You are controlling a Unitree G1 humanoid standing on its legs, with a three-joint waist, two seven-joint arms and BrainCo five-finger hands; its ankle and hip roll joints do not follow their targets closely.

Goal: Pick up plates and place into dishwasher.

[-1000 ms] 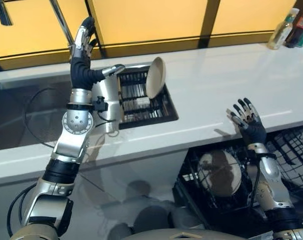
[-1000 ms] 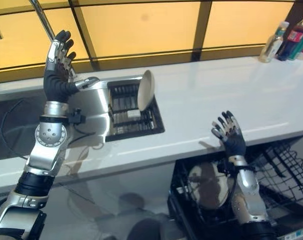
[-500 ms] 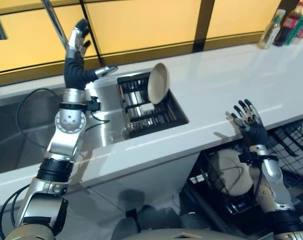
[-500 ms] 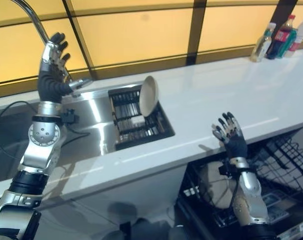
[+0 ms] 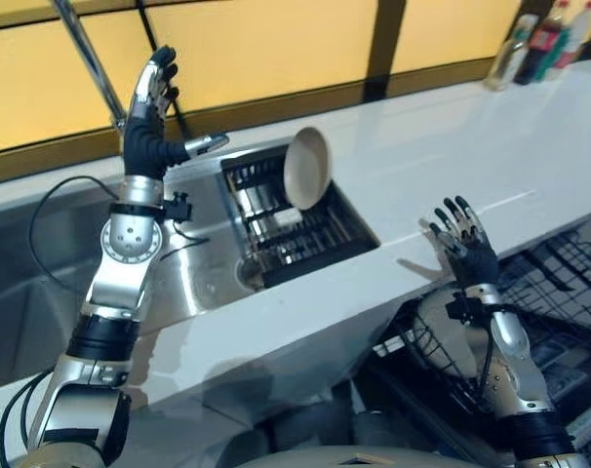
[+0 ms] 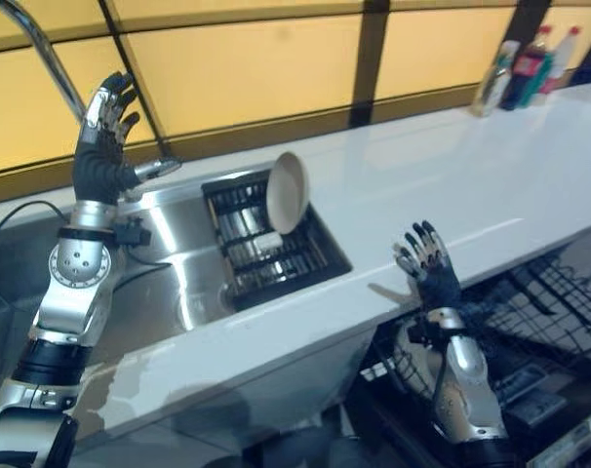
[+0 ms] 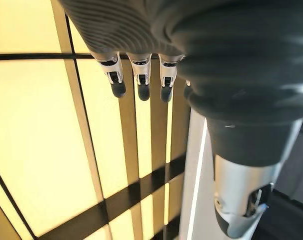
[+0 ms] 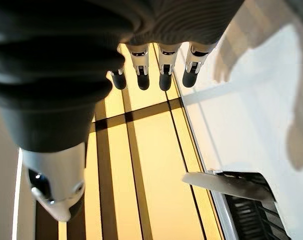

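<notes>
A: While the left robot hand is hovering upright over the steel sink, what is it gripping?
B: Nothing; its fingers are spreading straight. The right robot hand is also standing empty, fingers splayed, at the white bench edge.
A: And the plates?
B: One round beige plate is leaning on edge in the black dish rack; another pale plate is sitting in the black wire dishwasher basket below.

White counter — bottles on it
</notes>
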